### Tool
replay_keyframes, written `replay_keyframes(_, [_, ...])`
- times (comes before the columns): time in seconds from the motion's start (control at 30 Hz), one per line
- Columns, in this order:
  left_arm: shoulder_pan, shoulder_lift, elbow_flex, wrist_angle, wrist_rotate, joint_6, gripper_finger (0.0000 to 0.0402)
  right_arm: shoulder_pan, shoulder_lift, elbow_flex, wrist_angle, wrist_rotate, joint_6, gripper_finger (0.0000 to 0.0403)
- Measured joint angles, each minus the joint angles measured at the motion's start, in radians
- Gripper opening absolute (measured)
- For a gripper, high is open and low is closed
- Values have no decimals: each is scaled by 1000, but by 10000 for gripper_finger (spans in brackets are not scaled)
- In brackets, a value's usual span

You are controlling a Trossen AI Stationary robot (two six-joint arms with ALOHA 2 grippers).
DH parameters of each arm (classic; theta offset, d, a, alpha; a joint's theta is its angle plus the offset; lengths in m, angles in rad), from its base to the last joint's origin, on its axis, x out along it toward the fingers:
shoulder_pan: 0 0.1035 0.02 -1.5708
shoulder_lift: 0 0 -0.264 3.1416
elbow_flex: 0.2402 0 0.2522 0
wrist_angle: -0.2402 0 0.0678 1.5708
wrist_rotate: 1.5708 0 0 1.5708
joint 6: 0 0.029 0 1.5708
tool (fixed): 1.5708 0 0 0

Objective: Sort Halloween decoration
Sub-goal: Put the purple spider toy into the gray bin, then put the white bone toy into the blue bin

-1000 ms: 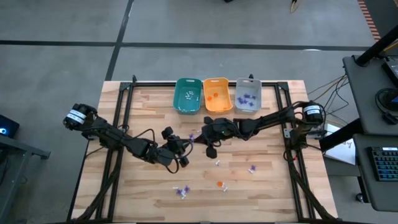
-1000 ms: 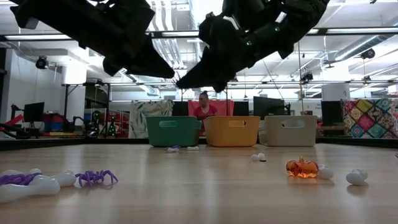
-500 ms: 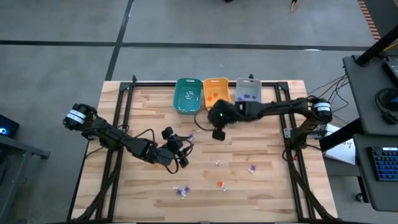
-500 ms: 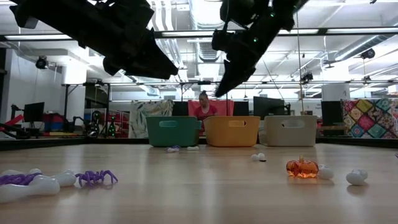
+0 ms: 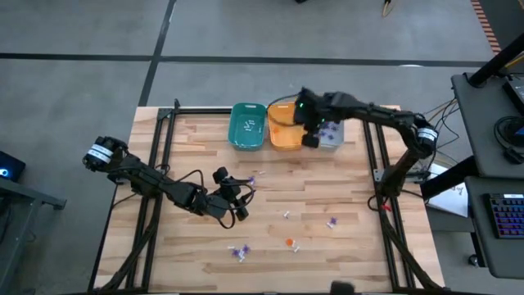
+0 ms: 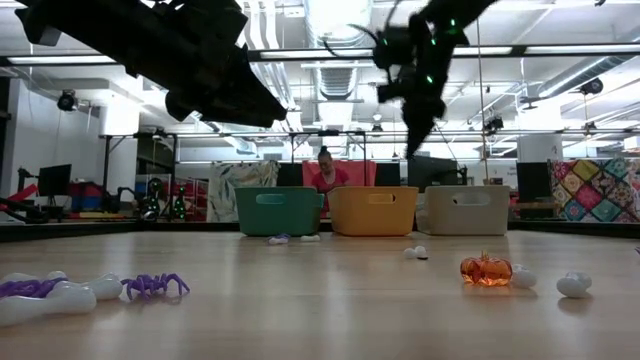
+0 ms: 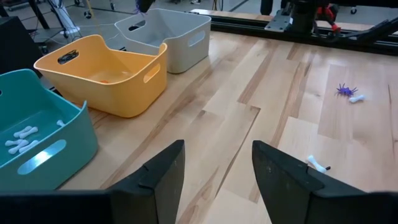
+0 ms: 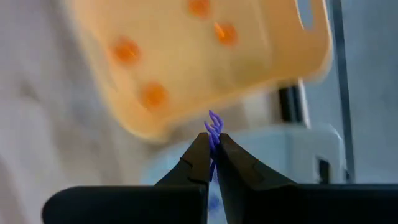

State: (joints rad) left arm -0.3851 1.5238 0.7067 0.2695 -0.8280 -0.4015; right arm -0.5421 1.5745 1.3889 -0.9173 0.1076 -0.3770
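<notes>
bins in a row at far edge of table (image 5: 196,156): teal bin (image 5: 247,125), orange bin (image 5: 282,127), grey bin (image 5: 329,135). white bones in teal bin (image 7: 20,138), orange bits in orange bin (image 8: 153,96).

right gripper (image 8: 212,148) raised above the bins, about over the gap between orange and grey. fingers pinched tight on a purple trinket (image 8: 214,126), tip poking out past the fingertips.

left gripper (image 7: 215,171) low over table's middle-left, pointed toward the bins. jaws part open, nothing between them.

loose pieces on the wood: purple trinket near left gripper (image 5: 251,179), purple pair near front edge (image 5: 239,251), white piece (image 5: 286,215), purple one (image 5: 332,222), orange pumpkin (image 6: 486,270) with white bit beside it. purple spider (image 6: 153,286) and white bone (image 6: 60,297) close to the low camera.

person in red seated beyond table (image 6: 326,172).
</notes>
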Motion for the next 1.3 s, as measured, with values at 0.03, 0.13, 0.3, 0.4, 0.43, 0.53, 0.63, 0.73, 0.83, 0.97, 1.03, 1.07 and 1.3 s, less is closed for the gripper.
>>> replay_keyframes(0.03, [0, 0, 0, 0, 0, 0, 171, -35, 0, -9, -7, 0, -34, 10])
replay_keyframes(0.13, [0, 1, 0, 0, 0, 0, 171, -140, 6, -35, -9, 0, -85, 10])
replay_keyframes(0.3, [1, 12, 0, -1, 0, 0, 171, -292, 35, -72, -6, -3, -82, 10])
replay_keyframes(0.4, [3, 13, 0, 1, -1, 0, 171, -349, 65, -85, -1, -8, -35, 10])
replay_keyframes(0.43, [4, 13, 0, 1, -2, 0, 171, -361, 76, -85, 8, -8, -21, 10])
replay_keyframes(0.53, [5, 13, 0, 5, -3, 0, 171, -387, 106, -86, 25, -10, 11, 12])
replay_keyframes(0.63, [5, 13, 0, 5, -3, 0, 171, -397, 134, -86, 51, -10, 48, 17])
replay_keyframes(0.73, [5, 13, 0, 5, -3, 0, 171, -398, 148, -86, 67, -10, 63, 32])
replay_keyframes(0.83, [6, 13, 0, 7, -3, 0, 171, -399, 150, -86, 69, -20, 68, 56])
replay_keyframes(0.97, [8, 13, 0, 8, -3, 0, 171, -398, 150, -86, 71, -29, 71, 91])
replay_keyframes(1.03, [10, 13, 0, 8, -3, 0, 171, -398, 147, -86, 66, -29, 81, 100])
replay_keyframes(1.07, [10, 13, 0, 8, -3, 0, 171, -398, 144, -85, 59, -29, 96, 103])
replay_keyframes(1.3, [10, 13, 0, 8, -3, 0, 171, -371, 74, -81, -1, -39, 205, 96])
